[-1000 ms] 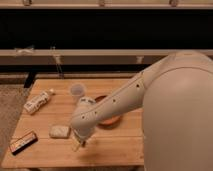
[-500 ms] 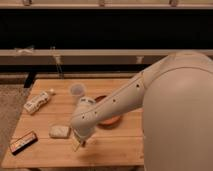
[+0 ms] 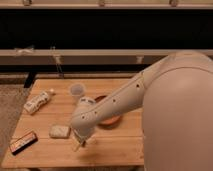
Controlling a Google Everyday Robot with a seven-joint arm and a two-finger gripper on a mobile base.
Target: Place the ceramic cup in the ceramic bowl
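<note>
The ceramic cup is a small pale tumbler standing upright on the wooden table, toward the back middle. The ceramic bowl is orange-brown and sits just right of the cup; my arm covers most of it, leaving part of the rim and inside in view. My gripper hangs low over the table's front middle, in front of and below the cup and left of the bowl. It holds nothing that I can see.
A white labelled bottle lies on its side at the table's left. A pale wrapped packet lies left of the gripper. A dark flat bar lies at the front left corner. A railing runs behind the table.
</note>
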